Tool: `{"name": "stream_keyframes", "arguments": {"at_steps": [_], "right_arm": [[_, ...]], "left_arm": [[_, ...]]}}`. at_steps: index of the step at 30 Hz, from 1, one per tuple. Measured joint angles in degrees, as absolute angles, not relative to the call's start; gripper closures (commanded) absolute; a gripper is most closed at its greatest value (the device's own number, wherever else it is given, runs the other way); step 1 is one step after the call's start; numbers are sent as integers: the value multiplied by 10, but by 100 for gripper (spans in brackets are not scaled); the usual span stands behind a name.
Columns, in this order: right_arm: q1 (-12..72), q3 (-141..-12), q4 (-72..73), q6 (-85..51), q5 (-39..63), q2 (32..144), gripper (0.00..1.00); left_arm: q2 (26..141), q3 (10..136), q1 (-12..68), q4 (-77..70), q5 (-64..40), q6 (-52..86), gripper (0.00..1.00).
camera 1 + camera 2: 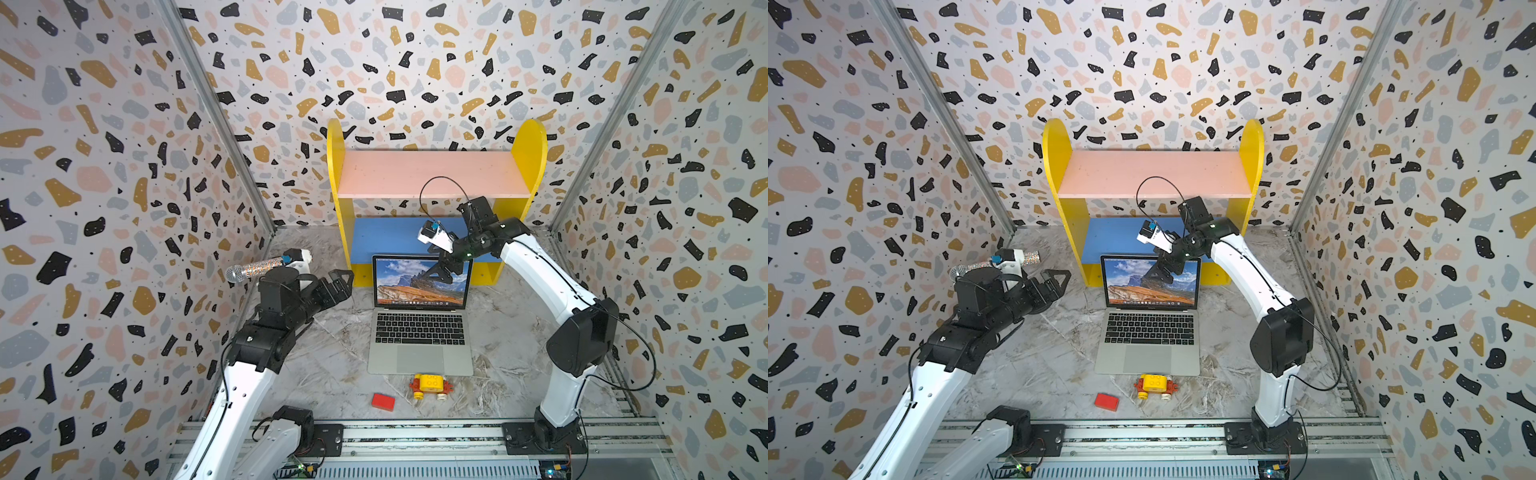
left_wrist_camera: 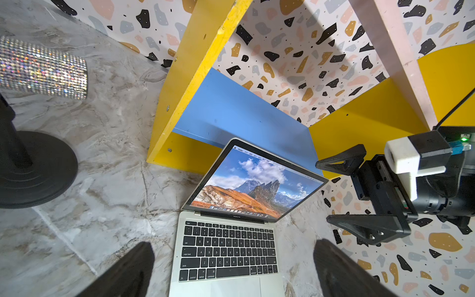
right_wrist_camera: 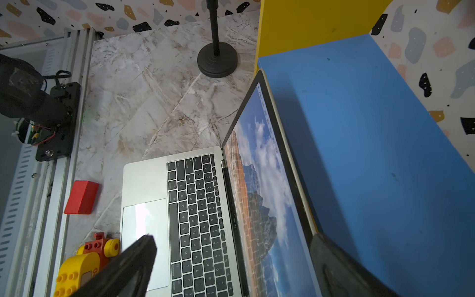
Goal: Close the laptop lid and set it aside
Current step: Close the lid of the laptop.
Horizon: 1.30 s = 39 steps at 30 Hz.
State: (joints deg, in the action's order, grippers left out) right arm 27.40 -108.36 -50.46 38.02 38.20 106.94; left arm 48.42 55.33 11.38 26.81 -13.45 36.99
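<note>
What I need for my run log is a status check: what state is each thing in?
laptop: open, flat on the table, screen lit.
laptop lid: raised, tilted back, not closed.
right gripper: open, near the lid's top edge.
left gripper: open, empty, left of the laptop.
toy car: upright on its wheels.
red block: lying flat.
microphone: level on its stand.

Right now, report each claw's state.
Left claw: open, holding nothing.
Right claw: open, near the laptop lid, not gripping it.
</note>
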Motion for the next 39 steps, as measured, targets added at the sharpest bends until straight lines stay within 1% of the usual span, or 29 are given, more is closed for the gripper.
{"name": "stream_keyframes", "arguments": {"at_steps": [12, 39], "right_arm": [[281, -1121, -507, 458, 351, 1132, 0], [327, -1126, -522, 500, 283, 1159, 0]], "left_arm": [[490, 553, 114, 270, -136, 366, 0], [489, 553, 114, 280, -137, 357, 0]]}}
